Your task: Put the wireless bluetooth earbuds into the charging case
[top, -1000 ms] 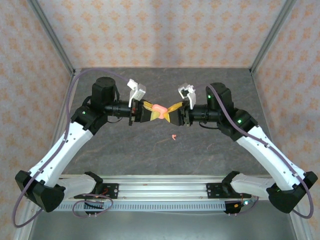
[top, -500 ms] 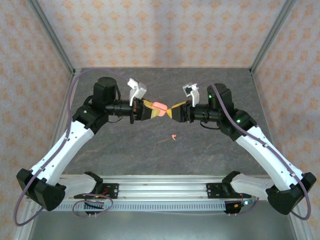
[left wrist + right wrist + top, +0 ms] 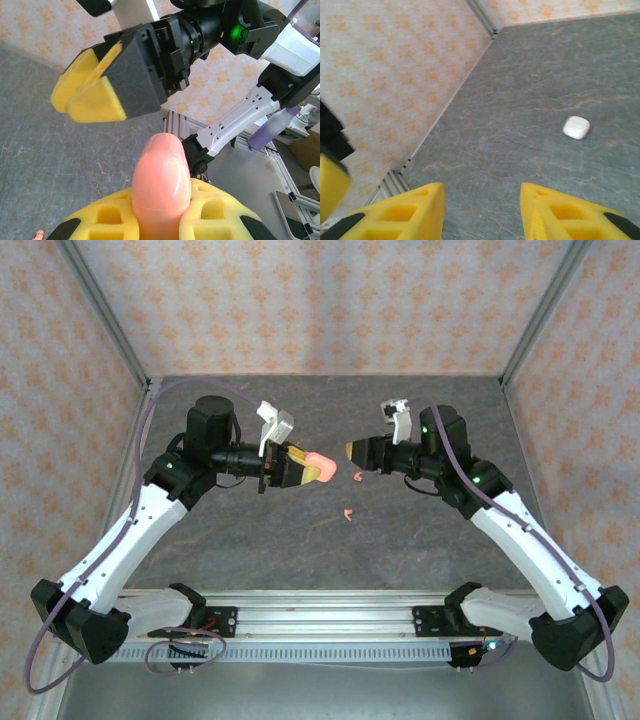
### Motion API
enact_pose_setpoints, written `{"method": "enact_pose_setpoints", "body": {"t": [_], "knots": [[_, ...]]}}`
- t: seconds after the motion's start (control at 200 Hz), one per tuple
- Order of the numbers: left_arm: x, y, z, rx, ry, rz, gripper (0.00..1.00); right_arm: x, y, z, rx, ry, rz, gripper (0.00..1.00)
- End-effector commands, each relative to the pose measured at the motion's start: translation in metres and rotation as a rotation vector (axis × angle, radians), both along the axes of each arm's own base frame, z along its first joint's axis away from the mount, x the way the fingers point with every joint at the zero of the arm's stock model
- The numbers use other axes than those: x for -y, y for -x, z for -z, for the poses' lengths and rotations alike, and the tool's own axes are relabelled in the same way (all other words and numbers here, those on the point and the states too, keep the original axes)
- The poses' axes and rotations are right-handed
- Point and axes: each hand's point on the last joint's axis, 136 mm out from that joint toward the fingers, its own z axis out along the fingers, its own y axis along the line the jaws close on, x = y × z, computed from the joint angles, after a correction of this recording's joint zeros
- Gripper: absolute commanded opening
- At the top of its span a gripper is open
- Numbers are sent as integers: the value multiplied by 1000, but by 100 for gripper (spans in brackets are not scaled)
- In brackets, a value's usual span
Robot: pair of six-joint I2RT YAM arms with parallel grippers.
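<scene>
- Coral-pink, pebble-shaped case (image 3: 320,468) is clenched between the left fingers (image 3: 215,210), with its rounded end poking out past their yellow foam. It is held up off the counter (image 3: 250,540), near the middle of the top view.
- A thin seam crosses the case in the left wrist view; neither earbud is in it.
- Right fingers (image 3: 410,210) stand released. They are parted, with bare counter showing through the gap and nothing between them.
- In the top view the right fingers sit at about 2 o'clock of the case, near it but not touching.
- From the left wrist, the right fingers hang at 11 o'clock of the case, clear of it.
- One earbud (image 3: 358,477), a tiny pink speck, shows at 4 o'clock of the case, just below the right fingers. Whether it lies on the counter or is in the air, I cannot tell.
- Second earbud (image 3: 347,514), also pink, lies on the grey counter at 5 o'clock of the case, nearer the arm bases and apart from the first.
- White case (image 3: 576,127) rests alone on the counter at 1 o'clock of the right fingers in the right wrist view, well apart from them.
</scene>
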Motion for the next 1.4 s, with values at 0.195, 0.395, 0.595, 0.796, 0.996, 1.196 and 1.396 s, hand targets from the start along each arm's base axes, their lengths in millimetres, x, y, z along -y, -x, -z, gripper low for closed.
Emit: {"method": "enact_pose_setpoints", "body": {"t": [0.195, 0.395, 0.595, 0.796, 0.996, 1.196, 1.396], "knots": [[3, 3, -13, 26, 33, 23, 0, -22, 54, -46, 177, -213, -269, 63], [3, 4, -12, 20, 31, 23, 0, -43, 58, -44, 171, -196, -351, 65], [4, 5, -14, 23, 32, 24, 0, -47, 52, -43, 172, -168, -355, 65], [4, 2, -10, 19, 24, 21, 0, -45, 63, -54, 211, -206, -388, 68], [6, 0, -10, 17, 24, 26, 0, -47, 73, -59, 187, -281, -432, 75], [6, 1, -10, 12, 23, 29, 0, -54, 69, -50, 154, -277, -438, 77], [5, 2, -7, 10, 18, 22, 0, -57, 68, -56, 166, -282, -452, 77]]}}
